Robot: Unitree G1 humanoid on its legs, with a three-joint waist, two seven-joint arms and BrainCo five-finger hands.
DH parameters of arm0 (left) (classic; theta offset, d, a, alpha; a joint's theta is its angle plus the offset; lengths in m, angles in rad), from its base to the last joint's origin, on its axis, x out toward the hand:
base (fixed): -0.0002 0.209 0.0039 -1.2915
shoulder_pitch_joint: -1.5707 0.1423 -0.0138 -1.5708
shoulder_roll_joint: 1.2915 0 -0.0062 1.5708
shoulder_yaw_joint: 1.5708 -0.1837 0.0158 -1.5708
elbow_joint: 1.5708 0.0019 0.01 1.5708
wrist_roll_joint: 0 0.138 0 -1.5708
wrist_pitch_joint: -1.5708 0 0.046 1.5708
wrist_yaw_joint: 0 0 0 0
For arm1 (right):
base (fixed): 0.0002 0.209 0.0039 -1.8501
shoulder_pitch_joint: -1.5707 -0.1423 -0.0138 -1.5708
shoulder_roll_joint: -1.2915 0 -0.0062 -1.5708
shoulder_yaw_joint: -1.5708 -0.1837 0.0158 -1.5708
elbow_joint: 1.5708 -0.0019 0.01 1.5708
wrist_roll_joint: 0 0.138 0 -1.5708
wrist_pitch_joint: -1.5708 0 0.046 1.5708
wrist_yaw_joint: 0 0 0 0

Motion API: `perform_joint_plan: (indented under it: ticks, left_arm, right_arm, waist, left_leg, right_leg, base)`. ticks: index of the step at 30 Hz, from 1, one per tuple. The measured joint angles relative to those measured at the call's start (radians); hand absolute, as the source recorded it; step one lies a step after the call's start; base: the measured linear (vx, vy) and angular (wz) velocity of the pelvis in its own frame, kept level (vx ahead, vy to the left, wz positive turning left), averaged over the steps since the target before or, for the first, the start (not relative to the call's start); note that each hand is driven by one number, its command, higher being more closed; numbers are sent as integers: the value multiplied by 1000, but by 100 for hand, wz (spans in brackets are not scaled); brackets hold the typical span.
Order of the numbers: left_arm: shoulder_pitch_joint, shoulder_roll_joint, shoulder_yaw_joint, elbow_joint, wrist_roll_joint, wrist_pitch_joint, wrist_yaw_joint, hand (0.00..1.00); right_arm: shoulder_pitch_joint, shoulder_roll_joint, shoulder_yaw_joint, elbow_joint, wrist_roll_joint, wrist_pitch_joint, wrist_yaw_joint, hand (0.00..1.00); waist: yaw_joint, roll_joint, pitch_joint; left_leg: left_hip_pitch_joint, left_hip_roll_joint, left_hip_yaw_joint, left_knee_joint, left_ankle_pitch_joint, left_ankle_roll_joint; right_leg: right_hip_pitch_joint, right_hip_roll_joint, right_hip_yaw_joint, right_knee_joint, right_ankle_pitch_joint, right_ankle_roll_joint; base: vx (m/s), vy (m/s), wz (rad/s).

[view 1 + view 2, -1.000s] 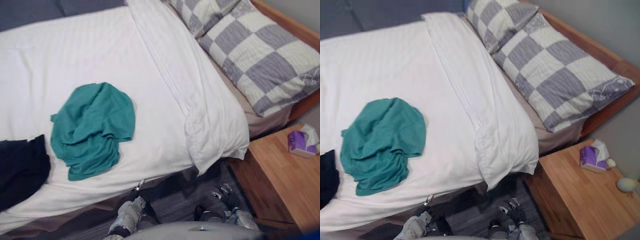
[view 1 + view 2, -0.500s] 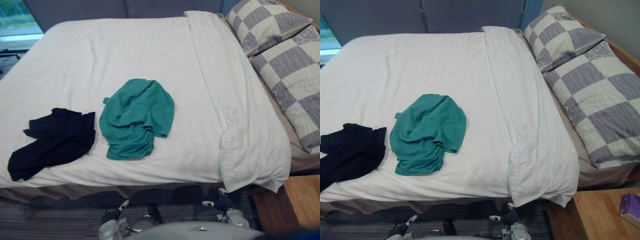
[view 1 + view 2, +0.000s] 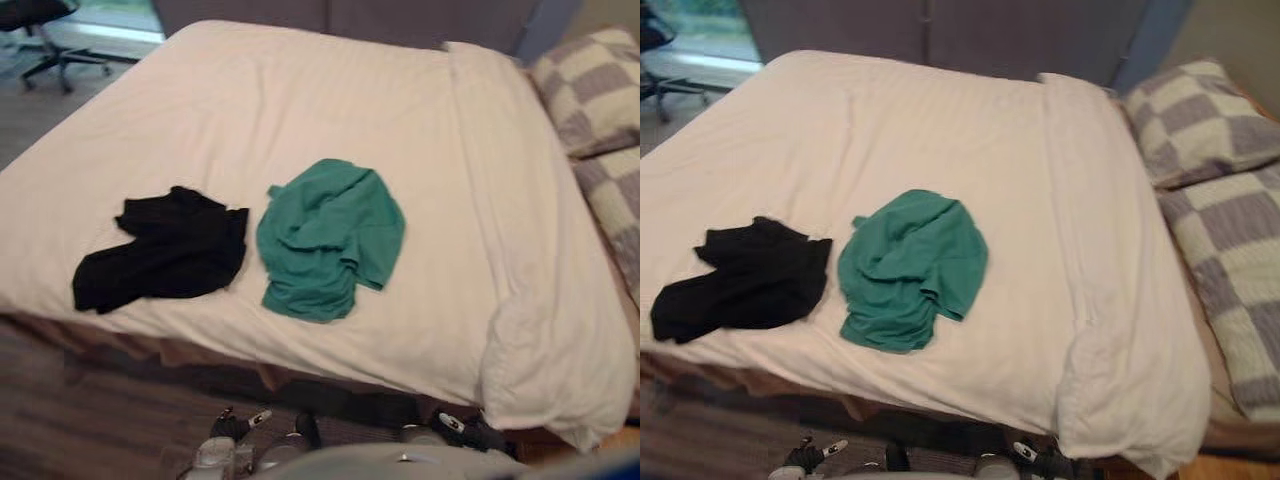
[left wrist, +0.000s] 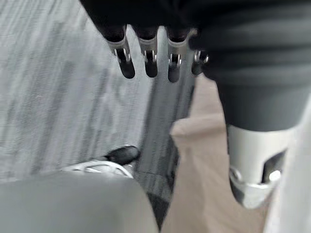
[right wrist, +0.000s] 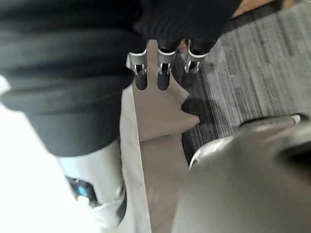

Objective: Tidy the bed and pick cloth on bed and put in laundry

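Obs., head views: the bed point(image 3: 300, 100) is taking up most of the frame, running from the lower edge to the top. A white duvet point(image 3: 940, 130) is covering it, lying mostly flat with faint creases. Its right-hand band is running as a raised strip toward the top of the frame, and its lower right corner is hanging bunched over the near edge.

Two checked pillows point(image 3: 1200, 120) are lying along the right edge, one above the other, just beside the duvet band.

Grey carpeted floor point(image 3: 80, 420) is showing along the lower left and up the left edge.

Green cloth point(image 3: 330, 238): it is lying crumpled on the duvet at frame centre, close to the near edge.

Black cloth point(image 3: 165, 250): it is lying crumpled just left of the green one, at centre left. The two are nearly touching at their upper edges; whether they actually meet cannot be told. Neither hand is on either cloth.

A dark chair point(image 3: 40, 20) is standing on the floor at the upper left corner, partly cut off.

Left wrist view: the left hand point(image 4: 150, 60) is hanging over the carpet beside a beige strip at the bed's base. Its fingers are pointing down straight and relaxed, with nothing in them.

Right wrist view: the right hand point(image 5: 164, 68) is hanging beside the white duvet edge and a beige skirt point(image 5: 155, 126) under it, carpet on the far side. Its fingers are likewise hanging loose and straight, grasping nothing.
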Motion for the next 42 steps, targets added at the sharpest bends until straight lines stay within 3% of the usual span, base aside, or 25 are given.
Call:
perform_joint_plan:
  ticks: [2,4,7,9,10,12,13,14,15,16,18,20,22,23,25,26,27,28,29,30,31,33,35,38,42]
  left_arm:
    - [15,-20,36,4,18,18,0,0]
    - [16,-42,74,0,37,14,1,0]
    - [32,-58,117,-5,-1,-5,31,0]
    - [34,-47,126,-14,-33,-28,42,0]
    - [33,-49,132,-32,-53,-33,46,0]
    - [40,-68,169,-46,-64,-48,51,0]
    - [44,-80,182,-44,-71,-50,56,0]
    - [50,-92,189,-39,-81,-49,70,0]
    - [62,-107,189,-37,-83,-49,73,0]
    - [68,-106,192,-36,-83,-51,75,0]
    - [58,-91,189,-44,-92,-51,92,0]
    - [41,-78,195,-43,-92,-48,91,0]
    - [47,-76,229,-42,-91,-40,87,0]
    - [60,-81,232,-42,-91,-40,83,0]
    - [70,-86,232,-40,-92,-38,69,0]
    - [72,-90,232,-37,-93,-23,65,0]
    - [57,-79,238,-21,-102,-3,61,0]
    - [49,-59,238,-6,-101,6,62,0]
    - [52,-50,238,1,-100,33,62,0]
    - [58,-53,239,3,-101,47,61,0]
    - [73,-52,232,12,-101,64,57,0]
    - [78,-45,209,36,-119,78,47,0]
    - [69,-28,140,39,-135,100,46,0]
    - [41,-8,66,46,-136,135,49,0]
    - [16,-45,57,62,-140,106,49,0]
  right_arm:
    - [-3,8,-16,-3,3,-2,23,0]
    - [-4,8,-45,-24,23,-9,39,0]
    - [13,14,-53,-42,29,-11,66,0]
    - [17,27,-51,-42,29,-1,73,0]
    - [25,19,-45,-43,28,9,73,0]
    - [29,8,-37,-59,29,21,72,0]
    - [25,1,-38,-66,30,21,72,0]
    - [24,-7,-39,-81,31,19,73,0]
    - [26,-20,-39,-102,31,18,77,0]
    - [25,-26,-40,-97,31,20,78,0]
    - [26,-16,-39,-89,31,21,93,0]
    - [26,15,-52,-87,31,20,113,0]
    - [25,31,-69,-88,32,16,125,0]
    - [26,22,-74,-82,32,12,125,0]
    - [26,13,-87,-75,32,9,122,0]
    - [27,9,-93,-72,33,4,122,0]
    - [19,22,-117,-59,33,-4,121,0]
    - [23,49,-130,-55,40,-4,121,0]
    - [32,63,-143,-55,59,-12,122,0]
    - [34,65,-151,-54,61,-12,125,0]
    - [30,68,-150,-48,59,-13,139,0]
    - [23,73,-150,-46,34,-33,180,0]
    - [16,62,-138,-43,21,-52,204,0]
    - [28,45,-102,-30,25,-61,214,0]
    - [22,-11,-80,5,11,-63,210,0]
  waist:
    - [2,-8,-6]
    - [-19,22,2]
    - [-10,30,11]
    - [4,11,16]
    - [16,10,17]
    - [44,20,15]
    - [45,24,16]
    - [41,46,12]
    - [34,74,-6]
    - [34,81,-11]
    - [4,46,-16]
    - [8,-1,-20]
    - [15,6,-24]
    - [12,18,-29]
    - [12,33,-32]
    - [11,46,-36]
    - [5,30,-38]
    - [5,-1,-42]
    - [4,5,-44]
    - [5,6,-48]
    - [19,5,-56]
    - [19,-2,-59]
    - [-7,5,-59]
    - [-17,11,-60]
    - [-12,55,-55]
  left_leg:
    - [5,-3,143,6,-25,10]
    - [-7,34,276,78,-59,-22]
    - [18,55,270,158,-95,-21]
    - [-39,121,266,386,-142,-20]
    - [-110,190,272,576,-160,-28]
    - [-175,281,299,690,-235,-44]
    - [-183,309,300,652,-231,-49]
    - [-180,337,297,548,-175,-44]
    - [-175,355,288,419,5,-15]
    - [-171,340,252,400,19,-68]
    - [-142,248,236,332,39,-80]
    - [-146,204,223,325,39,-100]
    - [-170,287,195,452,-53,-96]
    - [-166,359,156,494,-65,-105]
    - [-140,412,84,485,-61,-112]
    - [-122,420,69,450,-75,-171]
    - [-105,392,97,436,-139,-283]
    - [-104,368,111,448,-145,-266]
    - [-96,369,137,454,-167,-261]
    - [-80,375,161,444,-171,-253]
    - [-26,374,227,400,-166,-239]
    - [26,342,288,323,-139,-211]
    - [30,294,295,240,-98,-184]
    - [34,238,286,162,-40,-169]
    - [74,227,261,78,18,-154]
  right_leg:
    - [-3,-24,-44,-55,1,-40]
    - [-6,-37,-70,-52,2,-36]
    - [53,-39,-71,-42,10,-24]
    - [70,-44,-71,-16,35,0]
    - [72,-43,-69,-8,62,5]
    - [87,-51,-37,-28,58,-8]
    - [85,-59,-23,-34,53,-12]
    - [73,-74,-22,-33,45,1]
    - [56,-83,-13,-26,23,38]
    - [51,-97,-2,-21,3,60]
    - [48,-175,12,-31,-3,77]
    - [52,-234,23,-70,5,96]
    - [53,-250,34,-85,28,114]
    - [50,-256,51,-84,36,129]
    - [36,-277,89,-89,49,168]
    - [17,-289,114,-97,61,198]
    - [20,-326,138,-115,98,218]
    - [16,-351,143,-125,142,216]
    - [9,-349,128,-151,260,173]
    - [7,-340,109,-168,321,143]
    - [-9,-332,22,-173,390,81]
    - [-54,-314,-68,-55,339,53]
    - [-119,-213,-10,96,149,77]
    - [-98,-102,54,48,3,67]
    - [-44,-75,54,-12,30,53]
  base:
    - [118,-47,-3]
    - [234,-44,18]
    - [207,16,15]
    - [79,-13,13]
    - [-42,-44,-20]
    - [-91,-124,-65]
    - [-152,-201,-104]
    - [-88,-77,-100]
    - [-13,55,-81]
    - [95,225,-43]
    - [66,298,1]
    - [5,188,-16]
    - [37,-6,-44]
    - [84,-22,-46]
    - [74,121,-49]
    - [59,411,-36]
    - [17,446,-36]
    - [-6,458,-32]
    - [-54,310,-44]
    - [-60,408,-88]
    - [-69,360,-106]
    - [-50,248,-84]
    - [46,-101,-21]
    - [58,-207,16]
    - [25,-70,12]
